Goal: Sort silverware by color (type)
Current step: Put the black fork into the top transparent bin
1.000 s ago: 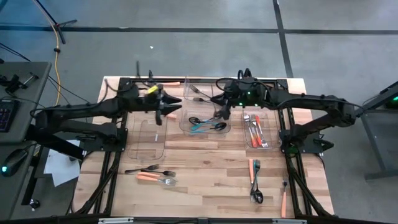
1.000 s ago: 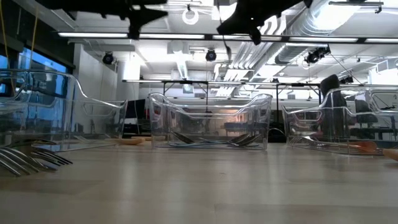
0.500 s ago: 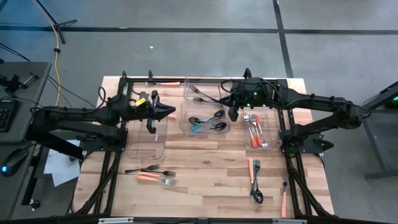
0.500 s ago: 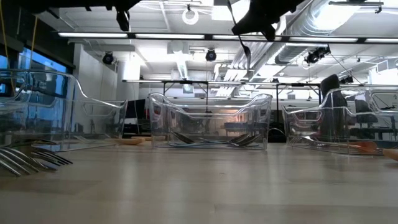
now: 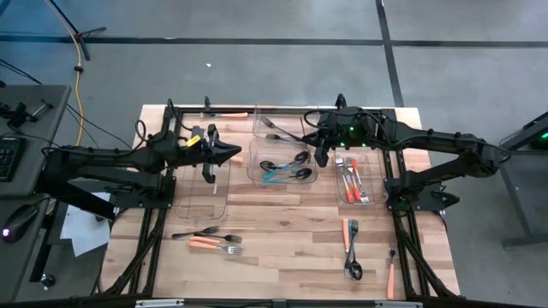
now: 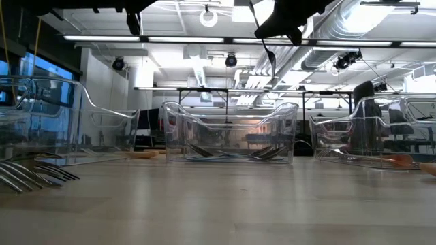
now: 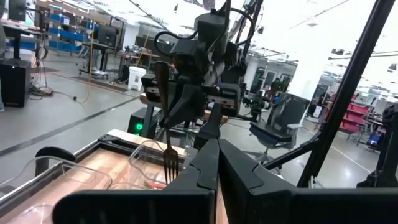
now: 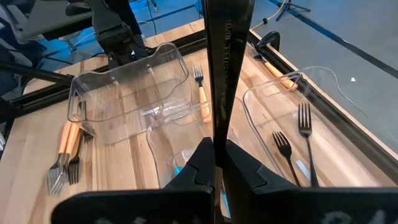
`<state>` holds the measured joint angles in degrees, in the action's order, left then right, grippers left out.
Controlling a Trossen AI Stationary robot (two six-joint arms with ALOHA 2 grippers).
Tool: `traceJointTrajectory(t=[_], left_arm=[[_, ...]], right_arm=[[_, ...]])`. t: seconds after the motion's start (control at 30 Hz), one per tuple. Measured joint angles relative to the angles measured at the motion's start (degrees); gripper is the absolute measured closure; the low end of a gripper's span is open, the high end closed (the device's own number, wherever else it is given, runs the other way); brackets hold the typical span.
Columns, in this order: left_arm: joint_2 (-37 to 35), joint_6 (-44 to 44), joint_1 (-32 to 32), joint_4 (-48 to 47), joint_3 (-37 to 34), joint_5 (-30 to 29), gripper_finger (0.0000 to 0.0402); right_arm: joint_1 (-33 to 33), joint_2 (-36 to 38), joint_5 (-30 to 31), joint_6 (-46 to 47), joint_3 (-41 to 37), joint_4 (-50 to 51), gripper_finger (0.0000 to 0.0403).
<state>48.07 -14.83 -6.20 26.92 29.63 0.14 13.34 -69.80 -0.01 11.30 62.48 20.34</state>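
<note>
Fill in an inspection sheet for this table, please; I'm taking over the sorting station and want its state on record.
Surface: wooden table, no spills seen.
Job's things: spoons in the middle bin; forks in the right bin; loose forks at front left; loose pieces at front right.
Clutter: nothing seen.
Grippers: left gripper shut, empty, near the left bin; right gripper shut on a dark utensil.
Cables: yellow cable on the floor.
Surroundings: desk left of the table; office chair behind.
</note>
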Motion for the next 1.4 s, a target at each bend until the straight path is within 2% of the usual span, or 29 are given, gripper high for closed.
traceJointTrajectory(t=[0.17, 0.27, 0.4, 0.6, 0.77, 0.93, 1.17, 1.4], left_arm=[[0.0, -0.01, 0.0, -0.04, 0.0, 0.0, 0.0401], [0.0, 0.0, 0.0, -0.03, 0.0, 0.0, 0.0401], [0.0, -0.02, -0.02, -0.04, 0.0, 0.0, 0.0401], [0.02, -0.04, -0.17, -0.01, 0.0, 0.0, 0.0401], [0.02, -0.08, -0.2, -0.04, 0.0, -0.72, 0.0401], [0.02, -0.06, -0.2, -0.04, 0.0, -1.04, 0.0401], [0.02, -0.04, -0.2, -0.04, 0.0, -2.8, 0.0401], [0.02, -0.14, -0.2, 0.0, 0.02, -3.46, 0.0401]], right_arm=[[0.0, 0.0, 0.02, 0.47, 0.0, -0.53, 0.0403], [0.39, -0.26, 1.1, 2.52, 0.03, -4.6, 0.0403], [4.44, -3.45, 1.77, 3.02, 3.54, -3.27, 0.0403], [11.67, -15.05, -2.22, -5.59, 17.54, 7.41, 0.0403], [15.42, -28.18, -1.7, -16.26, 30.51, 17.61, 0.0403], [17.8, -40.42, -1.51, -22.01, 40.01, 24.75, 0.0403], [18.16, -53.12, -1.57, -25.36, 47.89, 29.93, 0.0403], [18.14, -59.23, -0.44, -25.19, 49.31, 30.91, 0.0403]])
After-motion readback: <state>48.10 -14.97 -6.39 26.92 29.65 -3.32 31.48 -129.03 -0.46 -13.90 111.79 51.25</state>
